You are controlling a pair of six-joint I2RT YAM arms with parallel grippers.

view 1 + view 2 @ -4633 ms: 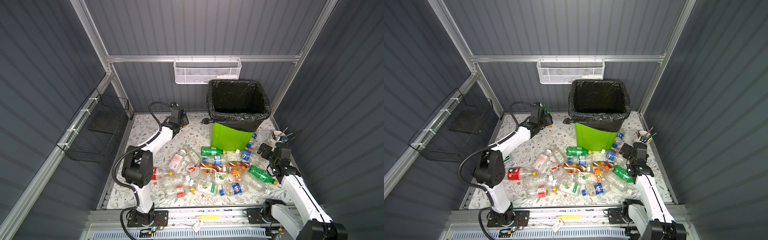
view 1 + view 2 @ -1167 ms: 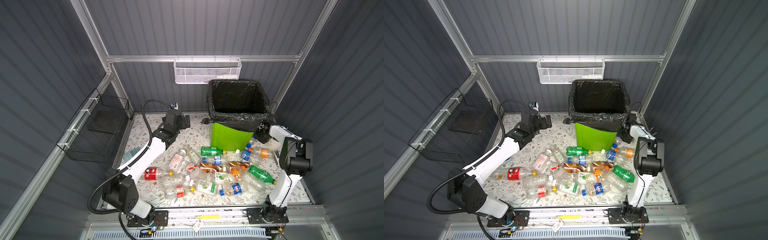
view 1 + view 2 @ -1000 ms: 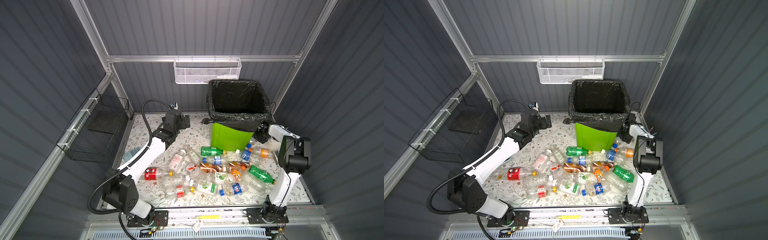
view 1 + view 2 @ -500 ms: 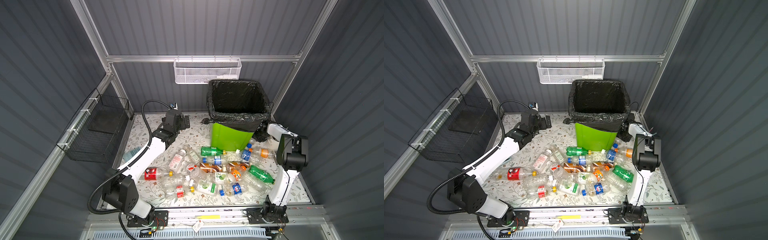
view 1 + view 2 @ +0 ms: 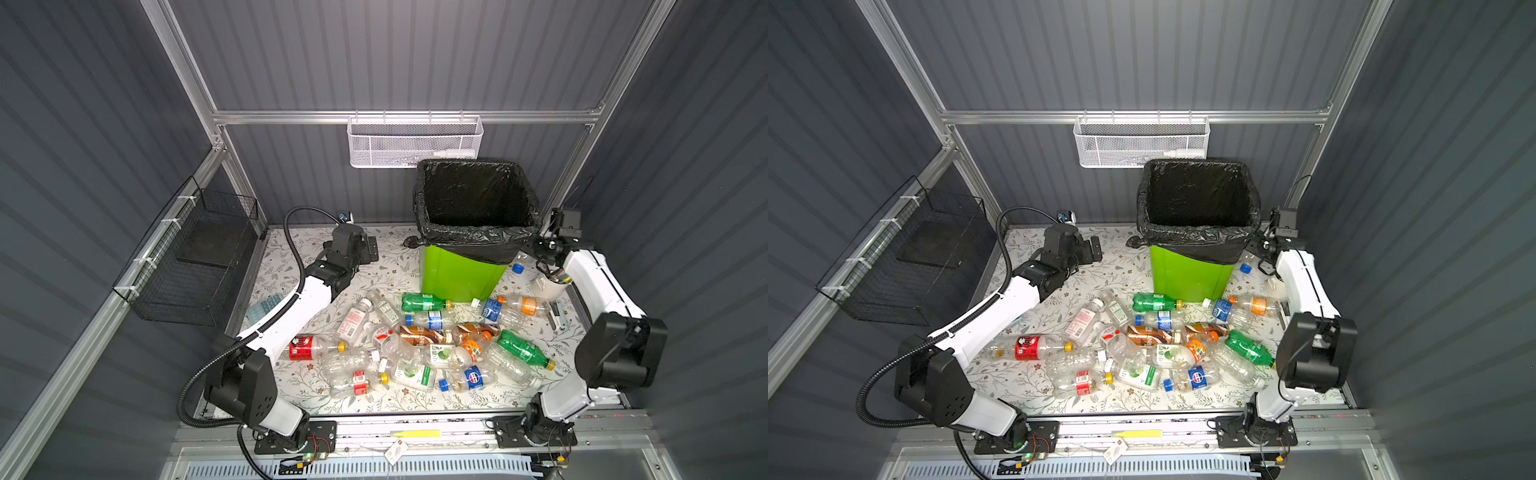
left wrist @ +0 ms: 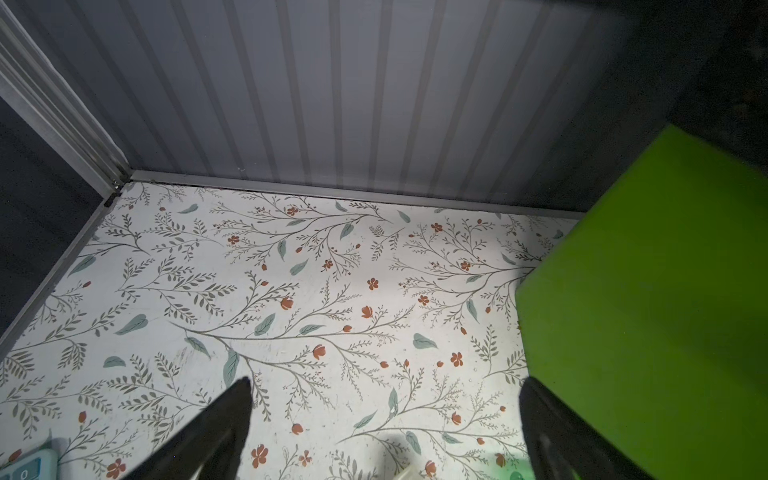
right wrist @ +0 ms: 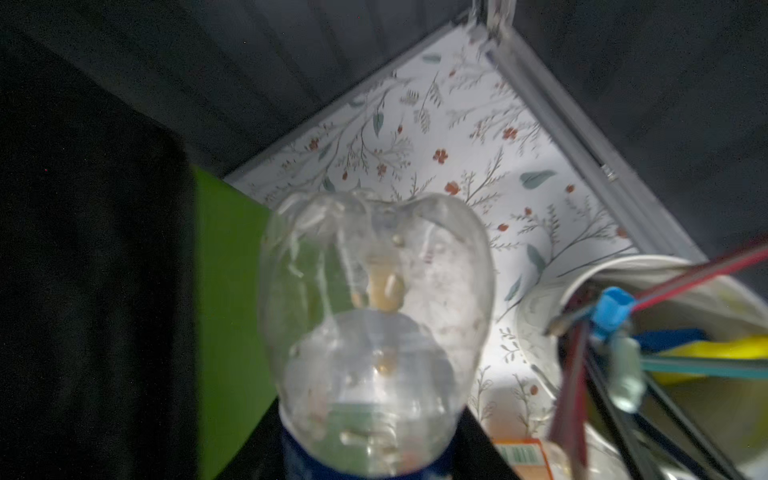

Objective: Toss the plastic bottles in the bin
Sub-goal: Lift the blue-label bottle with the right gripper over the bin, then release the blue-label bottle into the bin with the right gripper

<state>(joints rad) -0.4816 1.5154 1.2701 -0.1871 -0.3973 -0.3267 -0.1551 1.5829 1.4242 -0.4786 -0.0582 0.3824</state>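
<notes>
The right gripper [image 7: 368,411] is clamped on a clear bottle [image 7: 374,299], with its dark fingers [image 7: 249,453] pressing in from both sides at the dark-blue label. The bottle is transparent and crumpled. Its dented, lobed base points away from the wrist camera, and a few yellowish droplets cling inside. It hangs close beside the right wall of the bin [image 7: 232,291], a bright-green box draped with a black bag [image 7: 83,270]. On the bottle's other side stands a white cup [image 7: 536,316] of pencils on the floral bench [image 7: 478,137]. In a top view the right gripper [image 5: 542,249] sits by the bin's right side, below the rim. A blue cap [image 5: 517,269] shows just beside it, but whether that cap belongs to the held bottle cannot be told.

The left gripper [image 6: 384,399] stands wide apart and empty above bare bench, with the green wall of the bin [image 6: 644,311] near one finger. In both top views the left gripper [image 5: 370,249] [image 5: 1094,249] is left of the bin [image 5: 1187,274] and well apart from the bottles.

The other plastic bottles [image 5: 436,345] lie on their sides in a loose heap on the bench in front of the bin. Some touch or overlap. They are clear, green and brown, with red, blue, green and orange labels and yellow, blue, white or orange caps. A green bottle [image 5: 419,302] lies nearest the bin's front wall.
</notes>
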